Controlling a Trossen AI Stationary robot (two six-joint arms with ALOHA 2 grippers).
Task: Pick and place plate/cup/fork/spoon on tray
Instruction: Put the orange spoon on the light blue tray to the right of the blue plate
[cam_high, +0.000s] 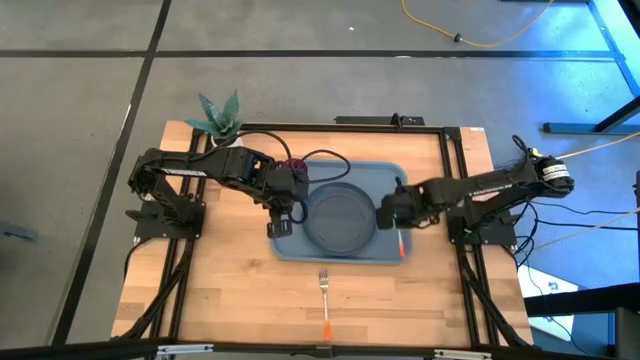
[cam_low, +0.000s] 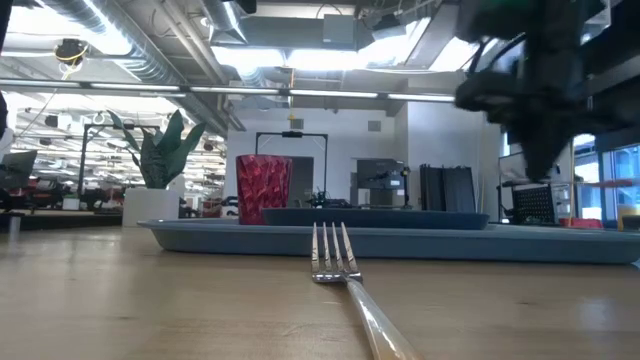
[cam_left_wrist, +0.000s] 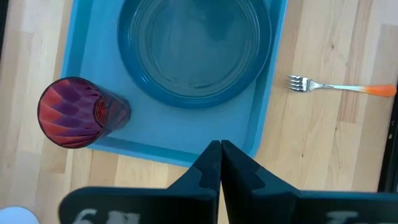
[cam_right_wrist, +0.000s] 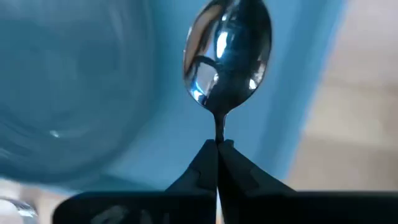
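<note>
Right wrist view alone shows the spoon (cam_right_wrist: 227, 53) pinched.

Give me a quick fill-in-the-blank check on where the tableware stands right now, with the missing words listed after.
1. The right gripper is shut on the neck of the ____.
2. The plate and the cup both sit on the ____.
3. The one piece lying on the bare table, clear of the tray's rim, is the ____.
4. The left gripper is shut and holds ____.

Missing words: spoon; tray; fork; nothing
</note>
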